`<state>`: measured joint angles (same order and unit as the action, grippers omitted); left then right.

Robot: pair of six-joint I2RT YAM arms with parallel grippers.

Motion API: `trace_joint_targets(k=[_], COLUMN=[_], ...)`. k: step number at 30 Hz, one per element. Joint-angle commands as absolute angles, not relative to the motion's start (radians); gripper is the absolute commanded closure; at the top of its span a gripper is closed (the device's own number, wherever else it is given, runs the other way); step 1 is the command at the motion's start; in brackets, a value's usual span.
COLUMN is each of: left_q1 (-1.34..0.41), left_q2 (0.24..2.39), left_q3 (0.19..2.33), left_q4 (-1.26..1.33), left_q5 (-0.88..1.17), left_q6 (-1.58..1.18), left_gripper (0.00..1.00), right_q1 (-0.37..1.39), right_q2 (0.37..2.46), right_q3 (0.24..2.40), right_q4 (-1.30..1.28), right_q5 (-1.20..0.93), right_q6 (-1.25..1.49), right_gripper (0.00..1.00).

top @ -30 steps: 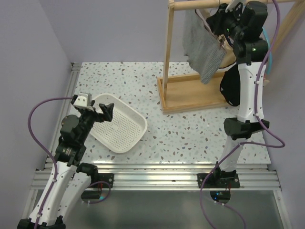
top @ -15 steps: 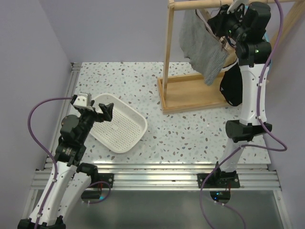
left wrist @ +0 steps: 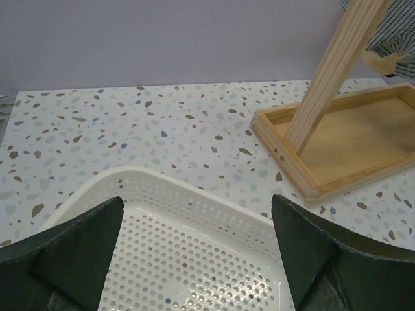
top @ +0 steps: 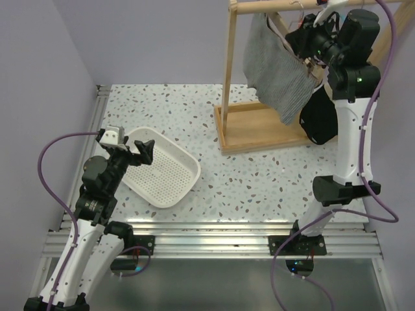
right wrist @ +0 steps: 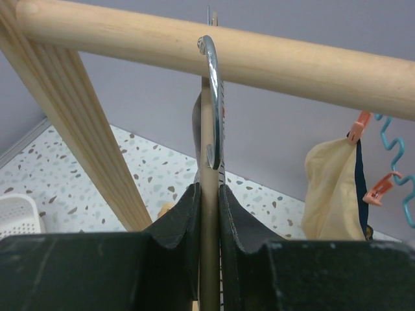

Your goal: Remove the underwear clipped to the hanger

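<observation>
The grey striped underwear [top: 275,71] hangs from a wooden hanger [right wrist: 209,155], whose metal hook [right wrist: 214,91] sits at the rack's top rod [right wrist: 292,65]. My right gripper [right wrist: 209,194] is shut on the hanger's thin wooden body just below the hook; in the top view this gripper [top: 305,48] is up by the rod. A black pair [top: 319,116] hangs lower, partly behind the right arm. A beige pair [right wrist: 331,188] is clipped to a blue hanger at the right. My left gripper [left wrist: 198,214] stands open over the white basket, holding nothing.
The wooden rack has a slanted post [top: 230,65] and a tray-like base [top: 259,126] at the back right. A white perforated basket [top: 162,172] lies on the speckled table at the left, under the left gripper [top: 133,150]. Orange clips [right wrist: 360,123] hold the beige pair.
My right arm has shifted right and slightly up with the hanger, and the grey underwear has swung right with it. The left arm has not moved.
</observation>
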<state>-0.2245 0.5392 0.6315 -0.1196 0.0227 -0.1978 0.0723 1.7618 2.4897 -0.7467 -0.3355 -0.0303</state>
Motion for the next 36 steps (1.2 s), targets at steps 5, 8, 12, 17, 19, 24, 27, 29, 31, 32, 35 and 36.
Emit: trace_joint_targets(k=[5, 8, 12, 17, 19, 24, 27, 29, 31, 32, 35, 36], left_q1=[-0.218, -0.218, -0.218, -0.216, -0.218, -0.221, -0.225, -0.239, -0.268, -0.285, -0.365, -0.392], left_q2=[0.535, 0.538, 0.545, 0.546, 0.558, 0.676, 0.733, 0.77, 0.796, 0.825, 0.889, 0.906], left_q3=[0.637, 0.635, 0.618, 0.565, 0.534, 0.52, 0.543, 0.577, 0.607, 0.65, 0.734, 0.748], left_q4=[-0.08, -0.069, -0.028, 0.139, 0.207, 0.438, 0.546, 0.577, 0.545, 0.504, 0.318, 0.287], left_q5=[0.034, 0.054, 0.176, 0.38, 0.52, 0.768, 0.819, 0.831, 0.857, 0.853, 0.827, 0.833], left_q6=[-0.183, -0.183, -0.166, -0.14, -0.147, -0.273, -0.337, -0.328, -0.287, -0.211, -0.013, 0.027], left_gripper=[0.0, 0.0, 0.0, 0.0, 0.0, 0.0, 0.0, 0.0, 0.0, 0.0, 0.01, 0.01], right_q1=[0.069, 0.069, 0.069, 0.071, 0.071, 0.071, 0.074, 0.086, 0.118, 0.141, 0.192, 0.199], right_q2=[1.614, 1.537, 1.405, 1.217, 1.175, 1.103, 1.114, 1.126, 1.149, 1.154, 1.175, 1.178], right_q3=[2.294, 2.161, 1.962, 1.686, 1.607, 1.508, 1.479, 1.457, 1.439, 1.436, 1.433, 1.436], right_q4=[-0.703, -0.713, -0.729, -0.788, -0.839, -0.978, -1.043, -1.092, -1.106, -1.118, -1.15, -1.167], right_q5=[-0.388, -0.406, -0.426, -0.445, -0.494, -0.678, -0.762, -0.821, -0.834, -0.842, -0.863, -0.873], right_q6=[-0.118, -0.181, -0.274, -0.418, -0.457, -0.618, -0.721, -0.793, -0.81, -0.855, -0.917, -0.931], right_gripper=[1.0, 1.0, 1.0, 1.0, 1.0, 1.0, 1.0, 1.0, 1.0, 1.0, 1.0, 1.0])
